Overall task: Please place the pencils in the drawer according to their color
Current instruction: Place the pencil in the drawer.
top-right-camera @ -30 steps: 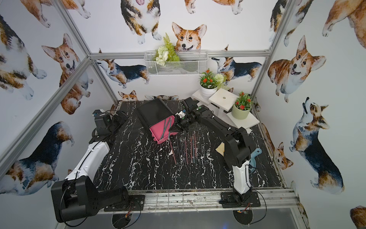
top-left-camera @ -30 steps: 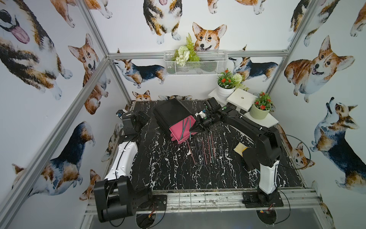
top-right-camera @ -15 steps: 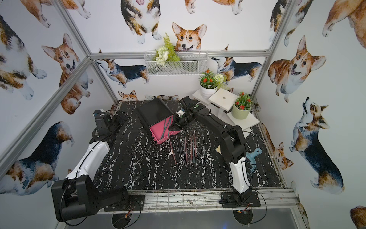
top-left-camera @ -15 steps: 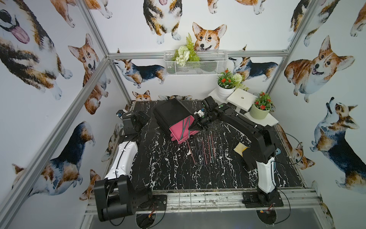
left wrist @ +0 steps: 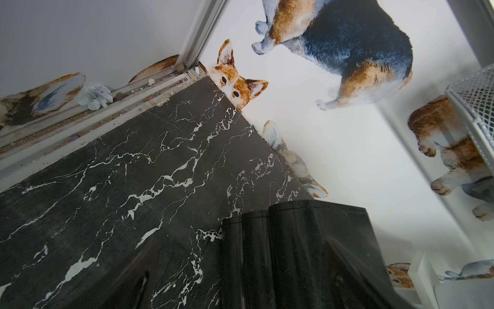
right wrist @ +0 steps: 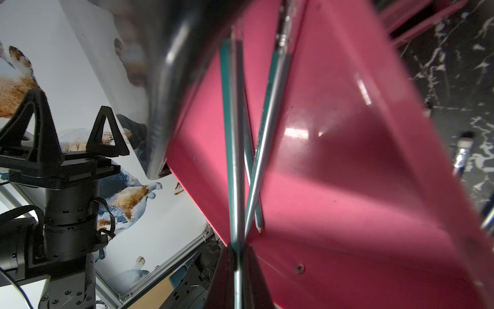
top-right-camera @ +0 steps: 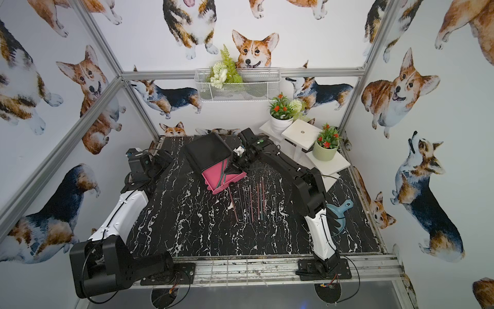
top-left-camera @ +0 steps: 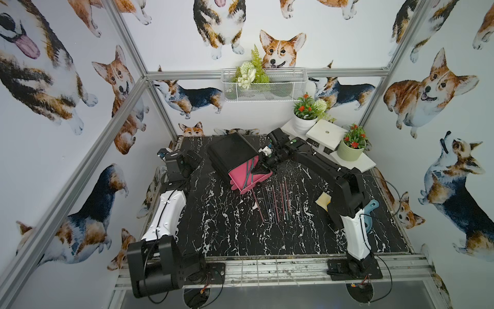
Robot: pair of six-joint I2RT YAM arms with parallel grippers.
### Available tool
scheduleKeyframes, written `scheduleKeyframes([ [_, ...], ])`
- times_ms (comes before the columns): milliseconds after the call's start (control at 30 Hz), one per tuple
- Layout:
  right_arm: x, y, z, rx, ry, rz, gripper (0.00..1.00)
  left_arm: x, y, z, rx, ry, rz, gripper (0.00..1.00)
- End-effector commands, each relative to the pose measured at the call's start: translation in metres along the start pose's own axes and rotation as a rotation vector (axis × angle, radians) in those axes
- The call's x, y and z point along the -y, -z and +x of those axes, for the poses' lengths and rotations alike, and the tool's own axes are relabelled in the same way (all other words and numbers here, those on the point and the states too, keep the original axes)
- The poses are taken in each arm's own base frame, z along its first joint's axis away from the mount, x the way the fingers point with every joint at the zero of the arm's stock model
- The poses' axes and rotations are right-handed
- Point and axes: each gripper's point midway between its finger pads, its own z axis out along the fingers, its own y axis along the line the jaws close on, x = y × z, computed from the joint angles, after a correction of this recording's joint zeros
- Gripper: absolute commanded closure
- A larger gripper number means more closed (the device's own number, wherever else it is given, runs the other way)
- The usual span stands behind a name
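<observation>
Looking round, I can find no word, label, brand name or number clear enough to read, neither on the drawer [top-left-camera: 231, 152] nor on the pencils [top-left-camera: 275, 203] spread out in front of it. In the right wrist view a teal pencil [right wrist: 270, 107] lying in the open drawer seems to carry a small dark mark along its side, perhaps printing, but it is too blurred to make out
</observation>
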Motion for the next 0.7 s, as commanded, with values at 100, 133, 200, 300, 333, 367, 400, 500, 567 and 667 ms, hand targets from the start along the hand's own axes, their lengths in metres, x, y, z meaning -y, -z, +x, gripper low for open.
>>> scheduleKeyframes([
  [100, 0.0, -0.002, -0.004, 0.027, 0.015, 0.03, 0.97, 0.006, 0.001, -0.007, 0.025, -0.001, 0.024, 0.0],
  [133, -0.001, -0.002, -0.005, 0.029, 0.014, 0.029, 0.95, 0.006, 0.001, -0.007, 0.026, 0.0, 0.024, 0.0],
  [200, -0.003, -0.003, -0.007, 0.036, 0.013, 0.026, 0.9, 0.006, 0.001, -0.007, 0.025, 0.001, 0.025, 0.0],
  [300, -0.005, -0.004, -0.008, 0.044, 0.018, 0.021, 0.82, 0.006, 0.001, -0.007, 0.025, 0.0, 0.025, 0.0],
  [333, -0.006, -0.004, -0.008, 0.045, 0.019, 0.02, 0.8, 0.006, 0.002, -0.008, 0.027, 0.001, 0.025, 0.0],
  [367, -0.006, -0.005, -0.008, 0.045, 0.019, 0.02, 0.78, 0.006, 0.002, -0.008, 0.027, 0.001, 0.025, 0.0],
  [400, -0.007, -0.004, -0.008, 0.047, 0.021, 0.018, 0.74, 0.007, 0.002, -0.008, 0.028, 0.001, 0.026, 0.0],
  [500, -0.008, -0.004, -0.008, 0.046, 0.026, 0.016, 0.71, 0.006, 0.003, -0.008, 0.028, 0.0, 0.026, 0.0],
  [567, -0.008, -0.003, -0.007, 0.047, 0.026, 0.018, 0.72, 0.006, 0.002, -0.008, 0.028, 0.0, 0.024, 0.0],
  [667, -0.01, 0.001, -0.004, 0.057, 0.039, 0.03, 0.73, 0.006, 0.003, -0.009, 0.031, 0.0, 0.024, 0.0],
])
